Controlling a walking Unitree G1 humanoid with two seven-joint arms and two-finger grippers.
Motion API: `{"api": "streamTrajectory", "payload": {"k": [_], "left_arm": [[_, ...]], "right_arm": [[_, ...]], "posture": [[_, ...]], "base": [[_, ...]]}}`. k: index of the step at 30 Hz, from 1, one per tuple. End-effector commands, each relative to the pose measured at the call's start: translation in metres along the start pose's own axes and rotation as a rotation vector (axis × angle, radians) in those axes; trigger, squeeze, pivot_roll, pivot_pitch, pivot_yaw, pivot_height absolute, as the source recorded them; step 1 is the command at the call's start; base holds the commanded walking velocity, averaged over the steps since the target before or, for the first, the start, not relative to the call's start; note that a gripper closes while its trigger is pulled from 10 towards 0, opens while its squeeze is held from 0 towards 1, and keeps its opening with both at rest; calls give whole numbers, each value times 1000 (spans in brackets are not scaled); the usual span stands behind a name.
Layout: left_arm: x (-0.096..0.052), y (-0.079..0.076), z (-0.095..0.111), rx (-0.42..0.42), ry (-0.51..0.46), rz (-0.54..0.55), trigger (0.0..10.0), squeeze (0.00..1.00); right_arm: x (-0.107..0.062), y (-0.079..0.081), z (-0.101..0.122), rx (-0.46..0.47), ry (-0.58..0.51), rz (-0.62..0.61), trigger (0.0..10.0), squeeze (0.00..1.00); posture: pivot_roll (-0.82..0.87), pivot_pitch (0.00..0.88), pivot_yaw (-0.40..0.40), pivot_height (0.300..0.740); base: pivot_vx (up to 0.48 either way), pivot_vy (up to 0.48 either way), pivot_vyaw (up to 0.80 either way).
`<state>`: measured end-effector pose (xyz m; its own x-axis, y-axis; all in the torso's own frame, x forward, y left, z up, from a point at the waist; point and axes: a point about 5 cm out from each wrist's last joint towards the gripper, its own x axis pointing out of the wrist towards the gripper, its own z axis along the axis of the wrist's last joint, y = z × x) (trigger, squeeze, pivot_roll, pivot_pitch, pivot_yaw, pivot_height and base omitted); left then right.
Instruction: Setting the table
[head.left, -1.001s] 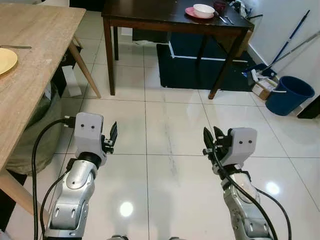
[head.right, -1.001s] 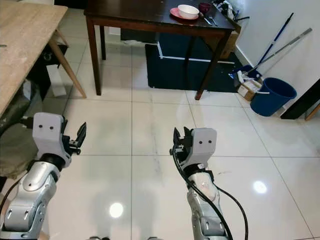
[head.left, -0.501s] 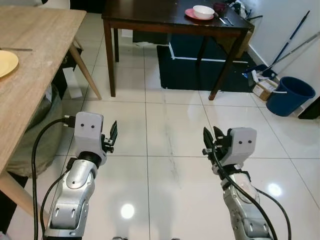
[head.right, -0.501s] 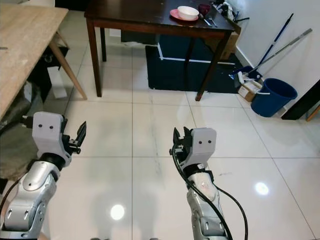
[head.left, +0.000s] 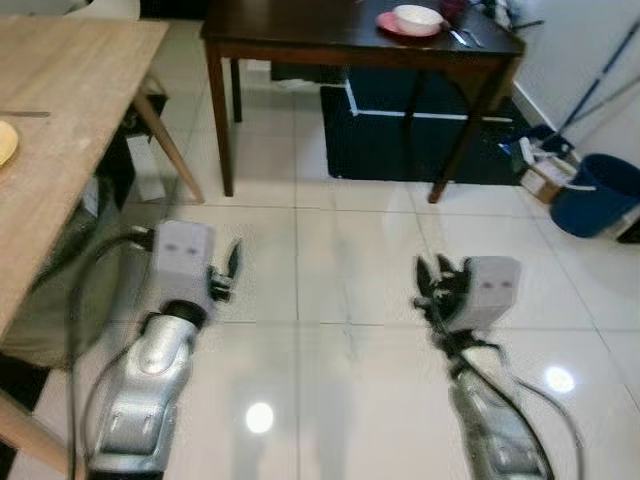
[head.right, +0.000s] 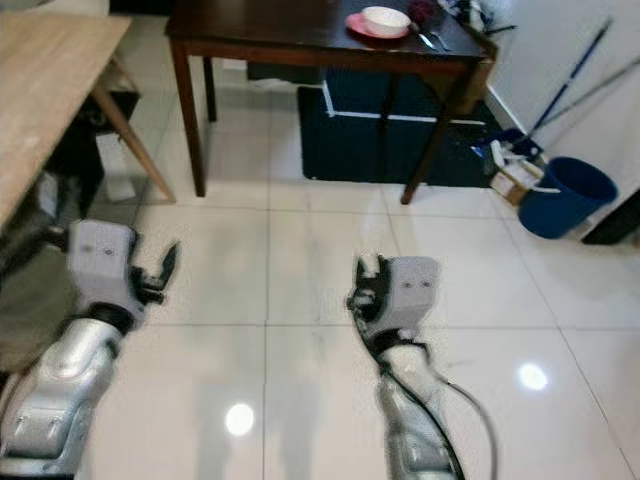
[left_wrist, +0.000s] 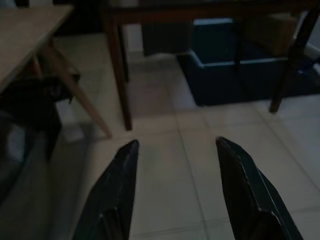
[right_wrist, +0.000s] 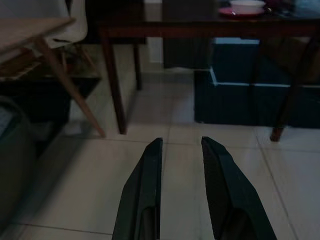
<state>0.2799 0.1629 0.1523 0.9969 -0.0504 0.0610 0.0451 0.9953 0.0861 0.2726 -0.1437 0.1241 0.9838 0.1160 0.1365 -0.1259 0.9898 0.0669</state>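
Observation:
A dark wooden table (head.left: 300, 30) stands ahead, across the tiled floor. At its far right end a white bowl (head.left: 417, 15) sits on a pink plate (head.left: 388, 24), with cutlery (head.left: 462, 38) beside it. To my left is a light wooden table (head.left: 70, 110) with a yellow plate (head.left: 4, 143) at the picture's edge and a utensil (head.left: 22, 113) behind it. My left gripper (head.left: 232, 268) hangs above the floor, open and empty, its fingers (left_wrist: 120, 185) wide apart. Over the floor too, my right gripper (head.left: 430, 282) is open with a narrower gap and holds nothing.
A dark blue mat (head.left: 400, 100) lies under the dark table. At the right wall stand a blue bucket (head.left: 595, 190), mop handles (head.left: 605, 65) and a small cardboard box (head.left: 540, 175). A grey-green bag (head.left: 60, 270) slumps under the light table. White tiles (head.left: 330, 250) stretch between me and the dark table.
The whole picture has shifted a little and turned blurry, so the camera is moving. Both arms keep their pose and both grippers stay open.

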Motion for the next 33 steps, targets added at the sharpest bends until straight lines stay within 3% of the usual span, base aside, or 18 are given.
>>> {"api": "streamTrajectory", "payload": {"k": [1,21,33], "left_arm": [[0,-8,0,-3,0,-29,10000,0],[1,-9,0,-3,0,-37,10000,0],[1,-10,-1,-4,2,-41,10000,0]], "right_arm": [[-4,-10,-3,-12,20,-35,10000,0],[-5,-10,-5,-2,25,-43,10000,0],[-5,-11,-5,6,29,-48,10000,0]], "posture": [[-90,0,-4,740],[-92,0,0,740],[-96,0,0,740]], "base": [[450,0,0],[440,0,0],[430,0,-724]]}}
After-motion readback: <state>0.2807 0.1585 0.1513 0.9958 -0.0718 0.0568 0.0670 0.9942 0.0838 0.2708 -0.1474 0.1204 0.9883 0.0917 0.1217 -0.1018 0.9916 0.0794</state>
